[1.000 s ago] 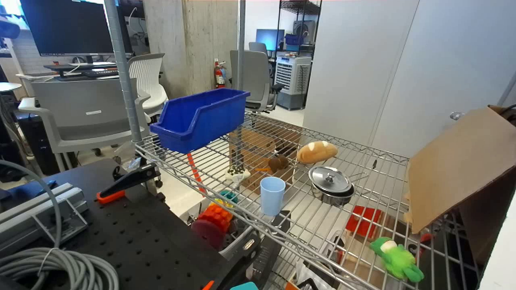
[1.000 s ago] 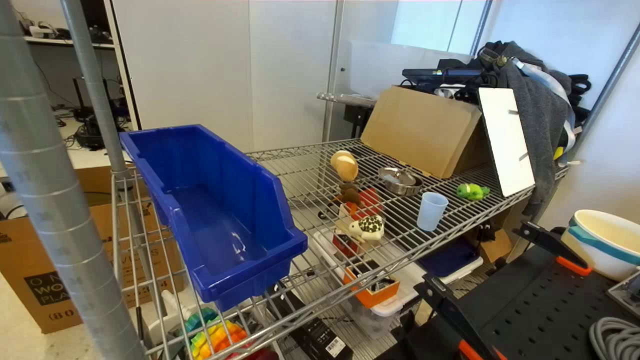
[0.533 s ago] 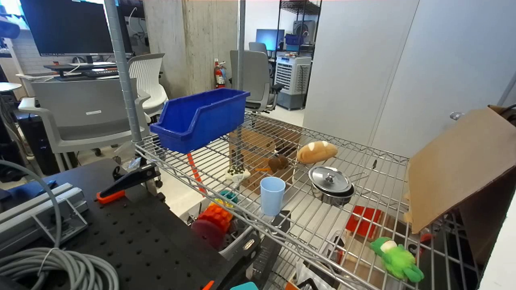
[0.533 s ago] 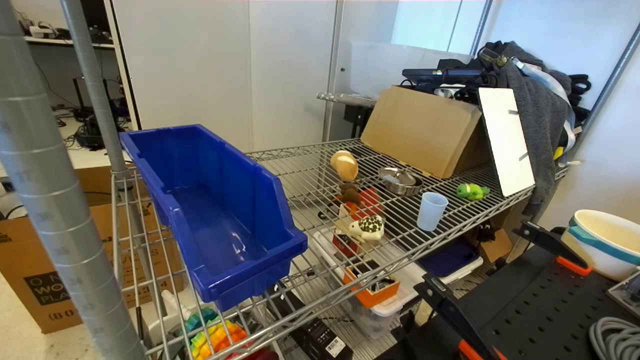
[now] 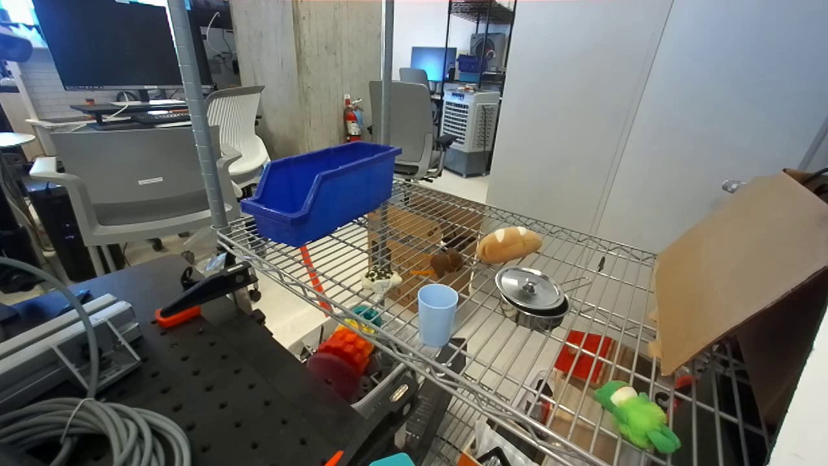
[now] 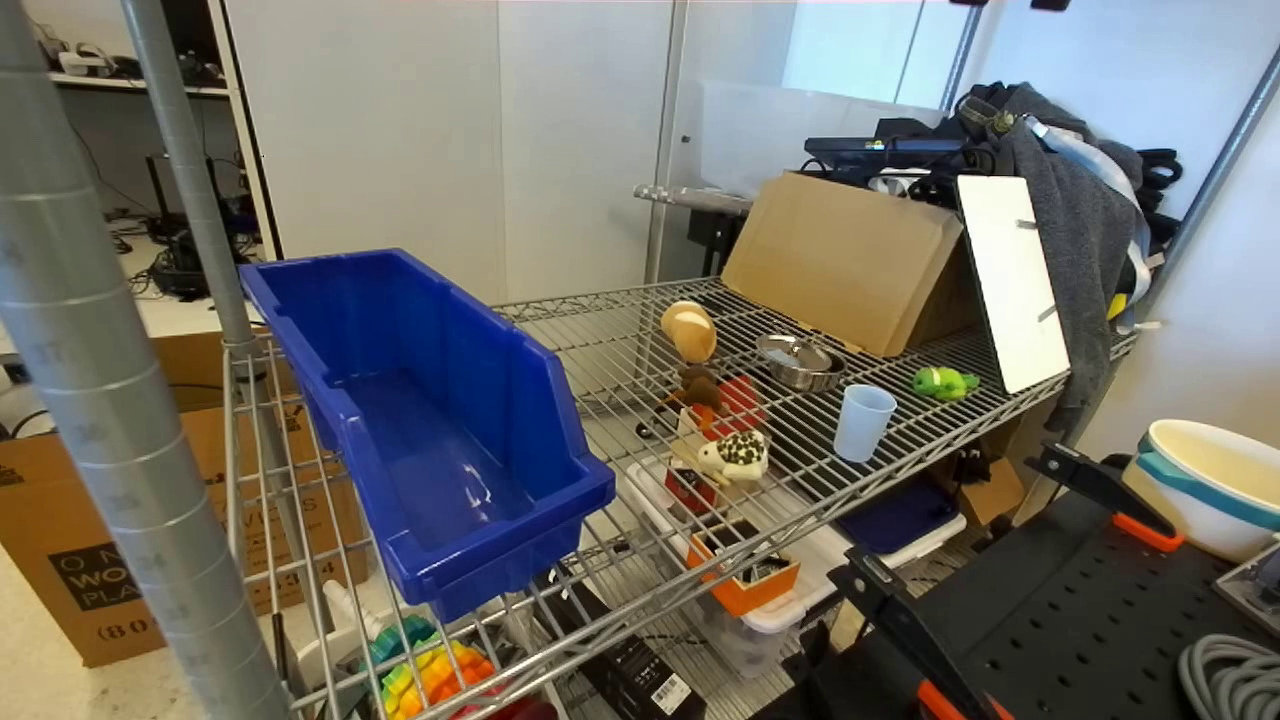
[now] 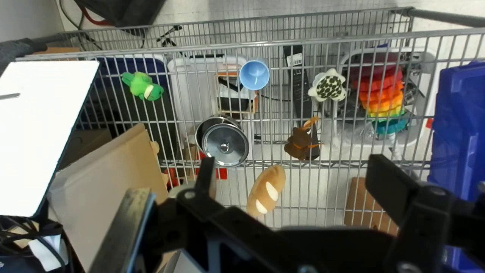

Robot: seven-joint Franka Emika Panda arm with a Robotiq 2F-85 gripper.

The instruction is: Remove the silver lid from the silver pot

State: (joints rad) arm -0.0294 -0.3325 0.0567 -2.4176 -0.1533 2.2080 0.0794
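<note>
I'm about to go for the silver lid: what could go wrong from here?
The silver lid sits off-centre on the silver pot, leaving one side uncovered, so a nudge might slide it off. Its knob looks small, so a misaligned grip could slip. The bread roll lies close by; the wide-open jaws might bump it on the way in.

The pot (image 5: 532, 317) stands on the surface (image 5: 582, 239), the lid (image 5: 529, 289) resting off-centre on top of it. From where I stand, the bread loaf (image 5: 509, 245) lies behind the pot, slightly left; the cup (image 5: 437, 316) is near its front left; the bin (image 5: 356, 196), well left and behind. A soft toy (image 5: 637, 417) lies to the pot's front right, the cardboard (image 5: 737, 272) on its right.
</note>
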